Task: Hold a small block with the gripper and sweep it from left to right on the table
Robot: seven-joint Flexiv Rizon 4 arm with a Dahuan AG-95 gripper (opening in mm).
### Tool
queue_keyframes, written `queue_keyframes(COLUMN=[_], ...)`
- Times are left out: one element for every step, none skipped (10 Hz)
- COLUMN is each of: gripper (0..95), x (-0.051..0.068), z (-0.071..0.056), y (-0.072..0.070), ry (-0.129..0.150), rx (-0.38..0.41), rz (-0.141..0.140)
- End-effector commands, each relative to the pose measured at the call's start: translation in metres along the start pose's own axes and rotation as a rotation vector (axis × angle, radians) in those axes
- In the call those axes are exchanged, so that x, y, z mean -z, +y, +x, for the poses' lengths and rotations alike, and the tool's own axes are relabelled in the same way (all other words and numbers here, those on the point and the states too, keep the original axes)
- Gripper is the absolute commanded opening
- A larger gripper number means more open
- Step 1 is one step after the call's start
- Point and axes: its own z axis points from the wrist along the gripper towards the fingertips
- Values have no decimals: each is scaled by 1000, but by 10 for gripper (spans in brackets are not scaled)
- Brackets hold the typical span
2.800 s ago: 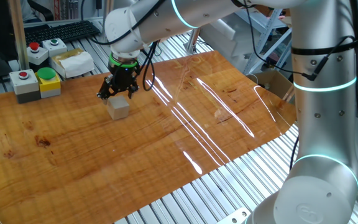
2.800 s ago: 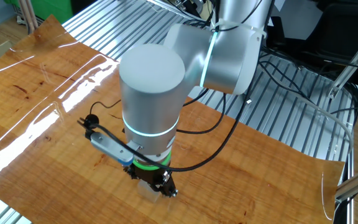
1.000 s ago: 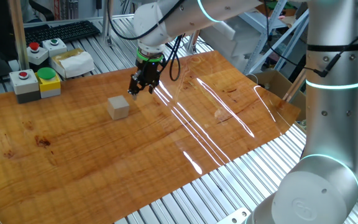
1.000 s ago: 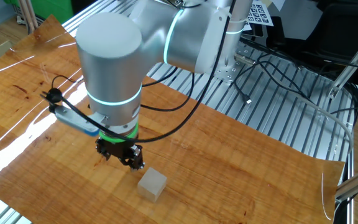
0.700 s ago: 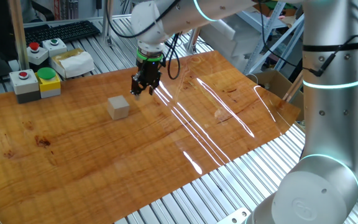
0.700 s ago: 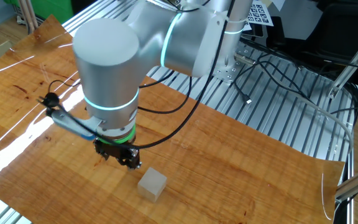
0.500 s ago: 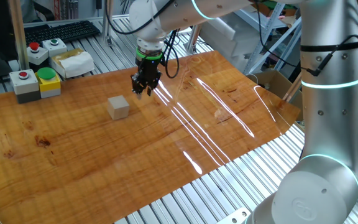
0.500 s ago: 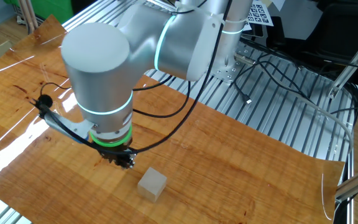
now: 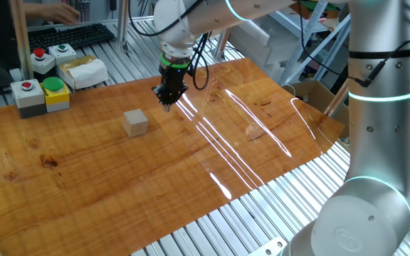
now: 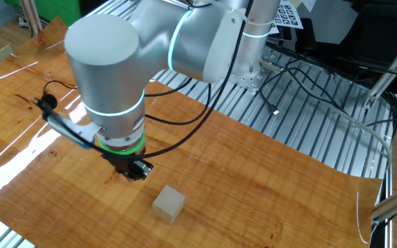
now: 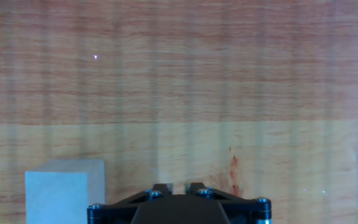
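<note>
Empty and with its fingers drawn together, the hand point(image 9: 167, 97) hangs low over the tabletop point(image 9: 191, 163), gripping nothing; in the hand view the two fingertips point(image 11: 161, 188) sit almost touching, with only bare wood beneath them. That closed posture suggests it is not yet set up for a grasp, since the fingers would need to spread before they could straddle anything.

Just beside the hand, apart from it, the block point(image 9: 135, 121) rests flat on the tabletop, untouched; from the other side it point(image 10: 168, 204) lies near the front edge, and the hand point(image 10: 134, 170) points down at the wood next to it. In the hand view the block point(image 11: 64, 190) sits off to the lower left, so the hand is not centred over it.

Sweeping looks not yet begun: the block must first be gripped.
</note>
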Motion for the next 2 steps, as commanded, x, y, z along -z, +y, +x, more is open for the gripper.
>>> queue_keyframes(gripper=[0,0], x=[0,0], z=[0,0], y=[0,0], ry=[-8,-9], rx=[2,-4], rz=[12,13])
